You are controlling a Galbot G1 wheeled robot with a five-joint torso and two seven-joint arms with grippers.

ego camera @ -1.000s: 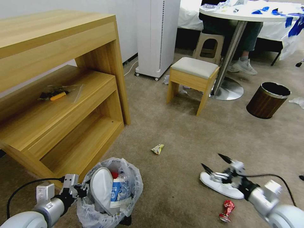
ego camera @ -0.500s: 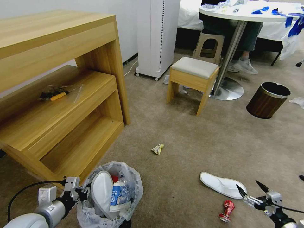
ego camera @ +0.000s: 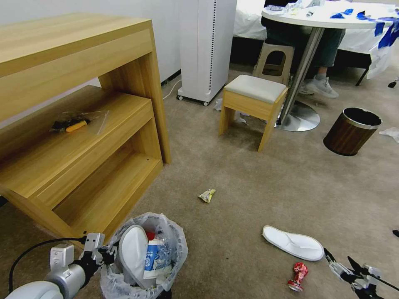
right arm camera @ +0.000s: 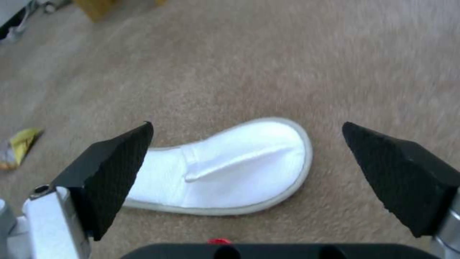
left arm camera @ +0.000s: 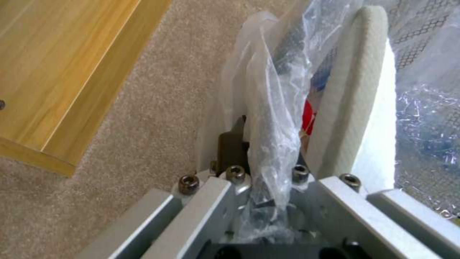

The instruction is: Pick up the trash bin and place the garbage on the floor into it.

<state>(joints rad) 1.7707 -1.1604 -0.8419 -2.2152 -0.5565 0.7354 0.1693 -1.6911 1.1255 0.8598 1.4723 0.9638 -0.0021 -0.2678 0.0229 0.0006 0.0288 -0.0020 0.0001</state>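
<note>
The right gripper [ego camera: 346, 266] has pulled back to the lower right corner of the head view, its jaws spread wide and empty, leaving the white slipper [ego camera: 293, 242] flat on the beige carpet [ego camera: 257, 182] where a second ago the jaws were right over its heel end. In the right wrist view the slipper [right arm camera: 230, 169] lies between and beyond the two black pads [right arm camera: 115, 169], touched by neither. The retreat suggests the pickup was not made and this piece of garbage remains to be collected.

At lower left of the head view, the left gripper [ego camera: 103, 253] stays clenched on the rim of the black trash bin [ego camera: 143, 253], pinching the crinkly plastic liner [left arm camera: 268, 144]; the bin has barely shifted. Already inside stand a second white slipper [ego camera: 132, 253] and a blue-white carton [ego camera: 154, 256].

Still on the floor: a crushed red can [ego camera: 298, 275] just beside the slipper, and a yellow wrapper [ego camera: 207, 194] mid-frame. The brown wood-grain bin [ego camera: 351, 131] stands well apart at right.
</note>
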